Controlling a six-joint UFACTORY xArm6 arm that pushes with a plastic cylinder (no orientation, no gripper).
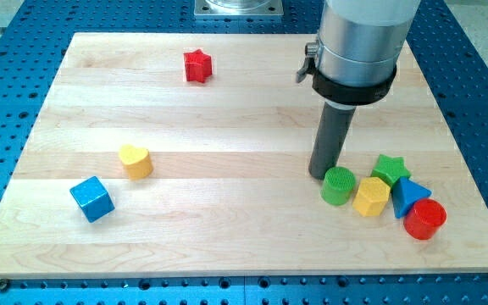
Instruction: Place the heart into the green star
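Note:
The yellow heart (135,160) lies at the view's left on the wooden board. The green star (390,169) sits far off at the view's lower right, in a cluster of blocks. My tip (322,174) rests on the board just up and left of the green cylinder (338,185), almost touching it, and well to the left of the green star. The heart is a long way to the left of my tip.
Beside the green star lie a yellow hexagon (371,196), a blue triangle (409,196) and a red cylinder (424,219). A blue cube (91,199) sits at the lower left below the heart. A red star (197,65) lies near the top edge.

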